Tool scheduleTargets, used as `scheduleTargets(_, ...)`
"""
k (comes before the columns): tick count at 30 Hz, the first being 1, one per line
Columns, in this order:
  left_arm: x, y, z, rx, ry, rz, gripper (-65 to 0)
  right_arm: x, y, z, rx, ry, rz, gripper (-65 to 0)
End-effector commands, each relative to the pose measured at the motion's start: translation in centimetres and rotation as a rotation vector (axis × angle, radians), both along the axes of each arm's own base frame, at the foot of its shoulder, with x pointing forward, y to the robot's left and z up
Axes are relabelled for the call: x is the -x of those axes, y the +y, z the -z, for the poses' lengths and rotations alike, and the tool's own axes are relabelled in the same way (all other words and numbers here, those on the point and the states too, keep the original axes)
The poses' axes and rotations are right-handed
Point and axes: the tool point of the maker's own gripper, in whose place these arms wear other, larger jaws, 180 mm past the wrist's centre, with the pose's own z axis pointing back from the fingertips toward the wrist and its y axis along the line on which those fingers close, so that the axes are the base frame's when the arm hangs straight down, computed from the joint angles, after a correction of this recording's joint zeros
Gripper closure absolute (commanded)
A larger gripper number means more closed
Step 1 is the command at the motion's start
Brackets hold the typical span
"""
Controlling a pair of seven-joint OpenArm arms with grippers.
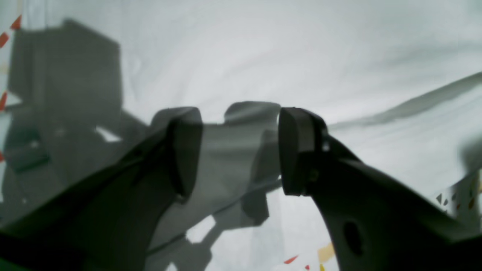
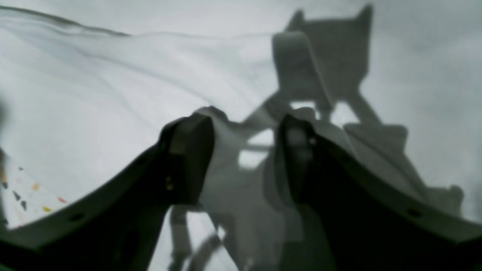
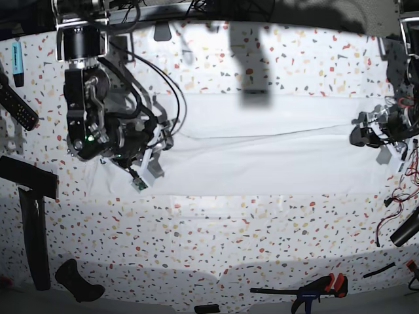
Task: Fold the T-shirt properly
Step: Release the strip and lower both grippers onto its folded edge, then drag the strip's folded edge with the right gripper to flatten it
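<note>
The white T-shirt [image 3: 275,150] lies as a long, wide band across the speckled table [image 3: 262,229], with a lengthwise fold line along its upper part. My right gripper [image 3: 152,156] is at the band's left end and my left gripper [image 3: 364,136] at its right end. In the left wrist view the left gripper [image 1: 239,150] is open and empty above the T-shirt [image 1: 301,56]. In the right wrist view the right gripper [image 2: 244,150] is likewise open and empty above the T-shirt [image 2: 113,94].
A black remote [image 3: 16,104] and a blue marker [image 3: 18,59] lie at the far left. Black bars [image 3: 33,222] lie at the left front. A clamp [image 3: 321,286] lies at the front edge. Loose cables [image 3: 393,203] hang at the right.
</note>
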Motion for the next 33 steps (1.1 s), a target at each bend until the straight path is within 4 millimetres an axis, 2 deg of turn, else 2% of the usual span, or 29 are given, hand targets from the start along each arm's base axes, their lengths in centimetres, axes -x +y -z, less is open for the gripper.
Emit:
scheduleTargets(1,1.7,2.9,1.0,-0.115,0.114,-0.029,-35.2,-1.9,-0.8,-2.1,0.026,-0.062,0.01,-34.1)
scheduleTargets(5,-0.5,5.2,-1.6,-0.147,0.048,-0.048,-35.2,-3.3,-0.2,-5.0,0.01,-0.084,-0.01,-34.1)
scheduleTargets(8,-2.1,8.5,-4.2,-0.209,-0.046,-0.112,-35.2,-3.6,1.4,-7.2,-0.062,-0.069,-0.051,-34.1)
scheduleTargets(11,-2.4,11.2,-6.0,-0.262,-0.067,-0.154,-35.2,-3.9,2.4,-8.8,-0.107,-0.065,-0.093,-34.1)
scheduleTargets(14,-2.2,11.2,-6.8,-0.208,-0.06,-0.156,-35.2,-4.4,2.5,-9.6,-0.107,-0.085,-0.1,-34.1)
scheduleTargets(17,-2.7,8.9,-7.0,-0.101,-0.089,-0.112,-35.2,-4.4,2.8,-9.8,-0.116,-0.091,-0.109,-34.1)
scheduleTargets(21,-3.4,7.3,-7.1,-0.039,-0.135,-0.102,-35.2,-2.7,5.6,-9.4,-0.23,-0.104,-0.219,-34.1)
scheduleTargets(24,-3.5,6.2,-6.5,-0.012,-0.131,-0.099,-35.2,-1.4,8.1,-8.4,-0.359,-0.125,-0.203,-34.1)
scheduleTargets(26,-3.5,5.5,-6.1,0.005,-0.129,-0.097,-35.2,-0.8,9.0,-7.2,-0.387,-0.142,-0.173,-34.1)
scheduleTargets(29,-3.5,5.0,-5.9,0.015,-0.128,-0.095,-35.2,0.1,8.5,-4.6,-0.301,-0.146,-0.134,-34.1)
scheduleTargets(33,-3.6,4.7,-6.2,0.014,-0.141,-0.065,-35.2,2.5,6.7,-1.1,-0.191,-0.078,-0.117,-34.1)
